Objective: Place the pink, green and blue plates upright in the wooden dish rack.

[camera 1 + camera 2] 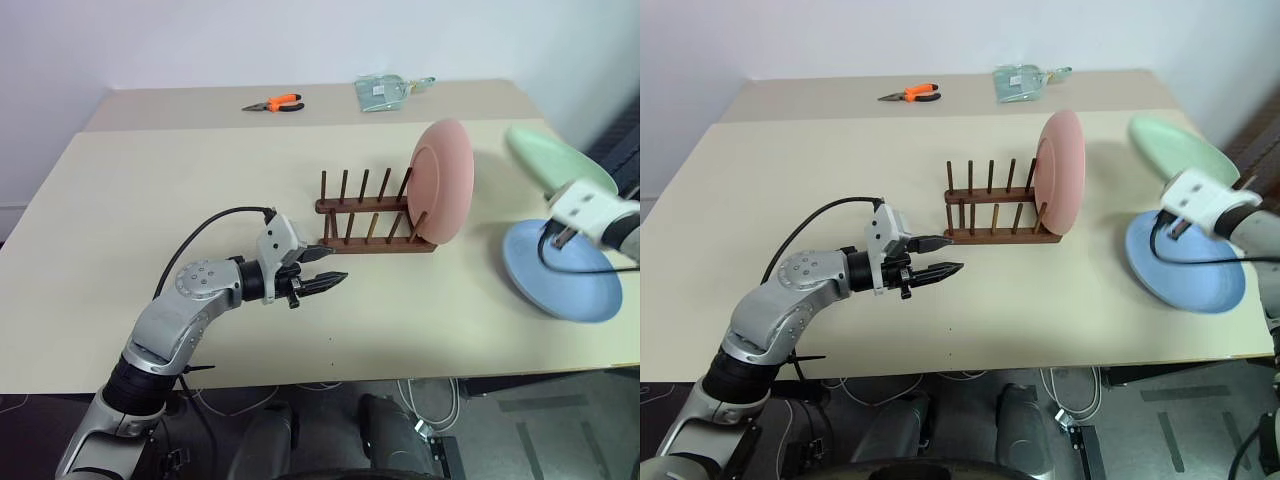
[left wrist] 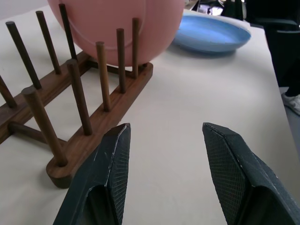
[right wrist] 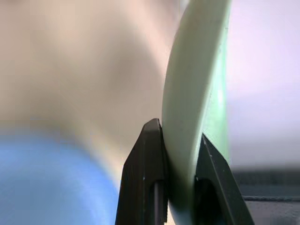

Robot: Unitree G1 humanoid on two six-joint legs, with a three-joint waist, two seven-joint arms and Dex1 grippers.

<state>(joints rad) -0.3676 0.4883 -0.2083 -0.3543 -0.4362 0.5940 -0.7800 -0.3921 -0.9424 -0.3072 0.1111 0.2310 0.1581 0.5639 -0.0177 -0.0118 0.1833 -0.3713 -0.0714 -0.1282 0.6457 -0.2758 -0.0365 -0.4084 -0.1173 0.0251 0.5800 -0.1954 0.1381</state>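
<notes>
so my right gripper was clamped on the rim of the green plate, holding it tilted in the air above the blue plate, which lay flat on the table at my right. my left gripper hung empty with its fingers parted, just beside the near end of the wooden dish rack. the pink plate already stood upright in the rack's far end. i judged the second plate was in hand; next it needed turning on edge and lowering into a free slot beside the pink one.

Pink plate (brown rack)
</notes>
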